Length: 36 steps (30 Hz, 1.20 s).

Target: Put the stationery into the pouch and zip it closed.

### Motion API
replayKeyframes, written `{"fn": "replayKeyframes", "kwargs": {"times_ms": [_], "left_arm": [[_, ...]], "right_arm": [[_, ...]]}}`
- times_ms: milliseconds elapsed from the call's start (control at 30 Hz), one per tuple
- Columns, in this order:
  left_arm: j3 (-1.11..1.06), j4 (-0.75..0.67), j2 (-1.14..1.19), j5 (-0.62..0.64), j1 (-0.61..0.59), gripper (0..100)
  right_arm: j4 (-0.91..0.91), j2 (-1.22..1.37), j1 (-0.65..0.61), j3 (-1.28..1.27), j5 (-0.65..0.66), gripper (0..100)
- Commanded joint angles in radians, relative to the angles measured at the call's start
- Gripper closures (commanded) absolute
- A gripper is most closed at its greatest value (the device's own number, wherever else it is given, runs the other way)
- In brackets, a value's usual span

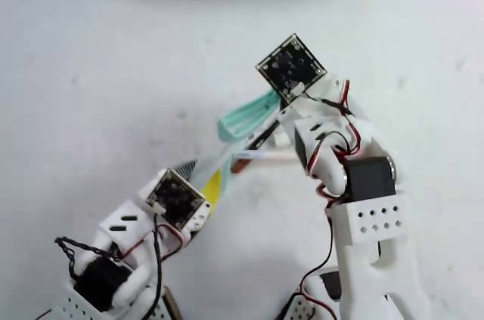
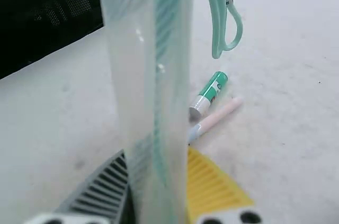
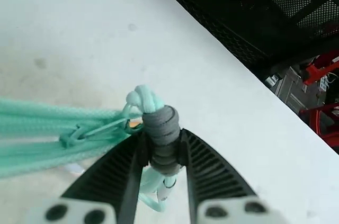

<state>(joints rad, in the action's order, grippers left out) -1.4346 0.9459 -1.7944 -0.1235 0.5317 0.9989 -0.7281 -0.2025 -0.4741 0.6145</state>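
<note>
1. Right pincer (image 3: 163,142) is squeezing the grey zip pull (image 3: 160,123) of the pouch. Its two black fingers are pressing on either side of the pull.
2. My left pincer (image 2: 158,166) is holding the other end of the pouch (image 2: 143,65). I am seeing one grey finger and one yellow finger pinching the clear plastic between them.
3. I am seeing the pouch stretching from one pincer to the other over the white table (image 1: 113,70).
4. A mint green zip is running along the pouch, and a mint green loop (image 2: 228,23) is hanging off the pouch at the end away from the left pincer.
5. A green and white glue stick (image 2: 209,92) is lying on the table just beside the pouch, not inside it.
6. A pale pink pen (image 2: 217,117) is lying right next to the glue stick, also outside the pouch. One end of it is hiding behind the pouch.
7. Both bits of stationery are lying on the same side of the pouch, close to each other.
</note>
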Motion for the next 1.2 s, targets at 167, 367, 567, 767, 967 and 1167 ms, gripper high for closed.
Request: {"fn": "replayKeyframes", "kwargs": {"times_ms": [167, 367, 567, 767, 967, 1167], "left_arm": [[0.04, 0.017, 0.013, -0.014, 0.028, 98], [0.038, 0.017, 0.013, -0.011, 0.028, 98], [0.038, 0.015, 0.013, -0.009, 0.028, 98], [0.038, 0.012, 0.013, -0.009, 0.03, 98], [0.038, 0.017, 0.013, -0.014, 0.035, 98], [0.041, 0.017, 0.013, -0.014, 0.036, 98]], "right_arm": [[-0.051, 0.005, 0.104, 0.003, 0.002, 97.8], [0.073, -0.153, 0.088, 0.011, -0.031, 81.9], [0.193, -0.492, 0.088, 0.005, 0.009, 70.5], [0.12, -0.624, 0.165, -0.051, 0.028, 81.1], [-0.001, -0.443, 0.168, -0.061, -0.002, 92.3], [-0.031, -0.166, 0.168, 0.086, -0.098, 88.6]]}}
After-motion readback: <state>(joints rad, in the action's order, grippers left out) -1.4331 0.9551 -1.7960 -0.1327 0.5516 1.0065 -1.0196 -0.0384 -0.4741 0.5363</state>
